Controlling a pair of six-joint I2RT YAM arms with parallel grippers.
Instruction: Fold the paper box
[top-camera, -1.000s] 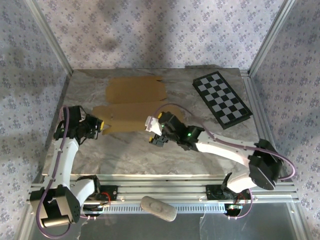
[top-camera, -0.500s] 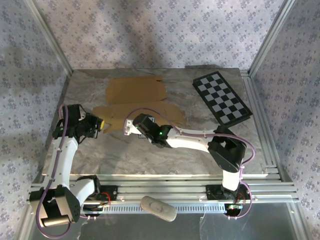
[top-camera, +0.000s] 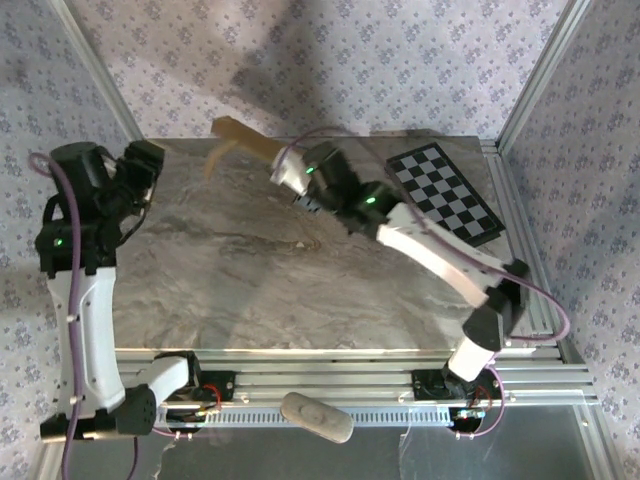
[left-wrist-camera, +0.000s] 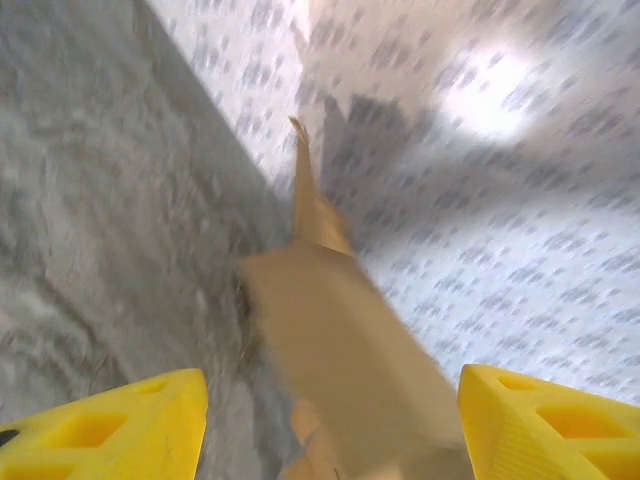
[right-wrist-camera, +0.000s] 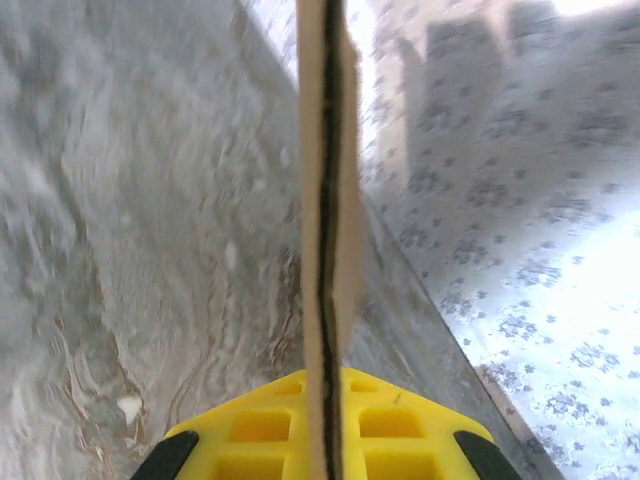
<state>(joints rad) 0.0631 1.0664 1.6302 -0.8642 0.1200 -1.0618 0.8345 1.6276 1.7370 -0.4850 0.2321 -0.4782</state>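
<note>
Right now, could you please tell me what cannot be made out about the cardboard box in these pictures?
1. Top view: the cardboard box is blurred, so its flaps and creases are unreadable; the right arm covers its near end.
2. Left wrist view: it is blurred, and the bottom edge cuts off its lower end between the left fingers.
3. Right wrist view: it stands edge-on in the right fingers, hiding both faces.

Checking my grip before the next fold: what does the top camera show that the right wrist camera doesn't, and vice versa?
Top: the checkerboard and the left claw, apart from the box. Right wrist: the box edge-on, pinched between yellow fingers. Both: the box, blurred, held in the right claw above the marble table.
</note>
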